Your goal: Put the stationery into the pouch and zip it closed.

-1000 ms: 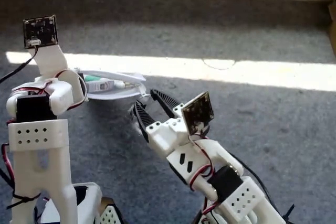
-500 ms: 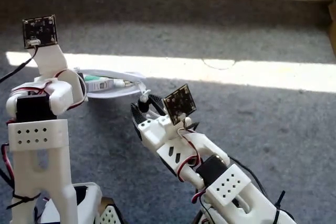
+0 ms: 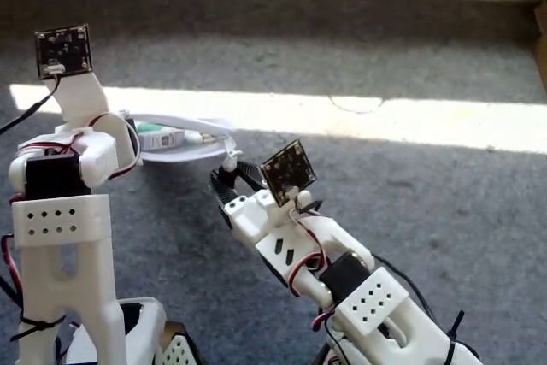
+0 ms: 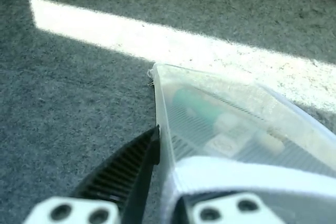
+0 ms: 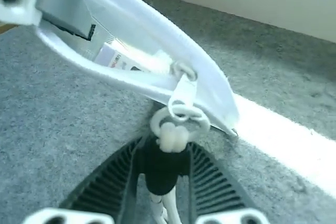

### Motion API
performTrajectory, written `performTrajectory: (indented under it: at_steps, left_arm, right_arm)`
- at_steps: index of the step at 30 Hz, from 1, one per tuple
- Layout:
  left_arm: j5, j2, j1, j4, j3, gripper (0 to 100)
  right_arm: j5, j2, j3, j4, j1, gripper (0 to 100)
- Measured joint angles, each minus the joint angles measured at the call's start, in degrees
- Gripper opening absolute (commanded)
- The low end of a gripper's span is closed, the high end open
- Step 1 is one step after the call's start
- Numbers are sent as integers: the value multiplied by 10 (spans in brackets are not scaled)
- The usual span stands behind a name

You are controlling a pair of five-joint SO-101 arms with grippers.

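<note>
A second ago the right gripper (image 3: 229, 173) hangs wide open just short of the pouch (image 3: 184, 144). Now it is in against the pouch's near end with its jaws drawn almost together on the zipper pull (image 5: 176, 121), the white charm sitting just above the fingertips. The left gripper (image 4: 165, 161) is clamped on the pouch's opposite end, holding it up above the grey floor (image 3: 410, 211), and has not shifted. The stationery (image 4: 202, 106), a green pen among it, already lies inside, and the mouth gapes open in the right wrist view. So the loading looks done and the zip is gripped; what remains, I judge, is drawing the pull along the opening against the left arm's hold.
</note>
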Motion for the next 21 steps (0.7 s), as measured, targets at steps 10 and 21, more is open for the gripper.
performTrajectory:
  at_steps: [10,21]
  left_arm:
    - [0,0,-1,0,0,11]
    - [0,0,1,0,0,11]
  right_arm:
    - [33,0,0,0,11,4]
    - [64,-153,0,125,34,4]
